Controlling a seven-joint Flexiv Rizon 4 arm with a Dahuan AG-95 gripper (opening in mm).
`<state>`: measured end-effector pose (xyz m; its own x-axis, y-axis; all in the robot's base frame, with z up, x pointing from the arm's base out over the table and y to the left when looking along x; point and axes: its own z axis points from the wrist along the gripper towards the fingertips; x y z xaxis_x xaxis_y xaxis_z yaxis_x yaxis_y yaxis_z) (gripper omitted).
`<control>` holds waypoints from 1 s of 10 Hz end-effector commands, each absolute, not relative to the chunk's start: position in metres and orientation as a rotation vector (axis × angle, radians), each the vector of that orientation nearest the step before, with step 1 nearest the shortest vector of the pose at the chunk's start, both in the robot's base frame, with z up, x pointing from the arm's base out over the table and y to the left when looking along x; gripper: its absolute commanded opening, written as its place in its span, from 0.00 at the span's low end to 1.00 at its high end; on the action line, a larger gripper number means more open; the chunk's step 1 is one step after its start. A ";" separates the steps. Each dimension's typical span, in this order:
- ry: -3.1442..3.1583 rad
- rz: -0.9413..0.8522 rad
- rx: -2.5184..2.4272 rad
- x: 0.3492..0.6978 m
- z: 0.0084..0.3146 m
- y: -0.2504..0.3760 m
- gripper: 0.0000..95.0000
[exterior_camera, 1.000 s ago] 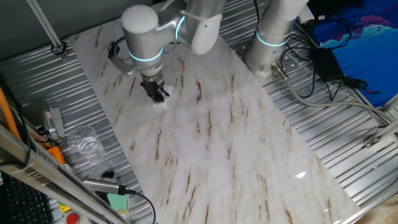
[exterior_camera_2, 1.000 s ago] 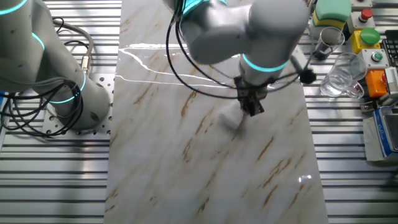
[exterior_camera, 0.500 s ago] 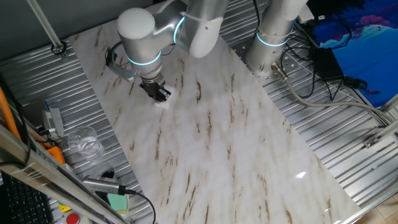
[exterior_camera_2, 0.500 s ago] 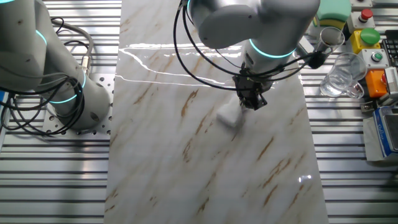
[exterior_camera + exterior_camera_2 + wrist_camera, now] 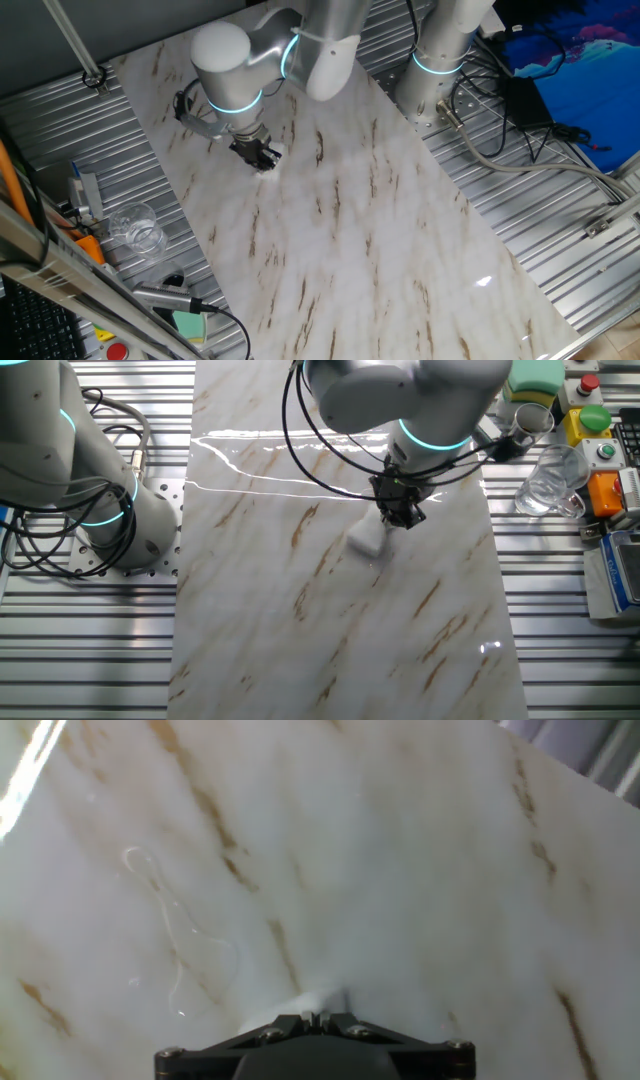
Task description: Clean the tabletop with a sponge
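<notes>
The tabletop (image 5: 360, 230) is a long white marble slab with brown streaks; it also shows in the other fixed view (image 5: 330, 640) and fills the hand view (image 5: 400, 870). My gripper (image 5: 262, 157) points down onto it near its far left part, and in the other fixed view (image 5: 399, 518) it is right of the slab's middle. It is shut on the small white sponge (image 5: 367, 542), which presses on the slab. In the hand view the fingers (image 5: 318, 1017) are closed, with the sponge (image 5: 322, 998) just showing beyond them. A thin wet trail (image 5: 175, 935) lies to the left.
A clear glass (image 5: 137, 228) and a pale green block (image 5: 188, 324) sit on the ribbed metal left of the slab. A second arm's base (image 5: 440, 60) with cables stands at the right. A button box (image 5: 590, 422) and the glass (image 5: 548, 485) are beside the slab.
The gripper with the sponge has slid a short way along the slab, and the wrist has turned a little.
</notes>
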<state>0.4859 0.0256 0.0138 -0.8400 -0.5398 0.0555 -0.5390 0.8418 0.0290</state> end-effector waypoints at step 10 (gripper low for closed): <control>-2.955 0.001 0.858 0.471 0.014 0.052 0.00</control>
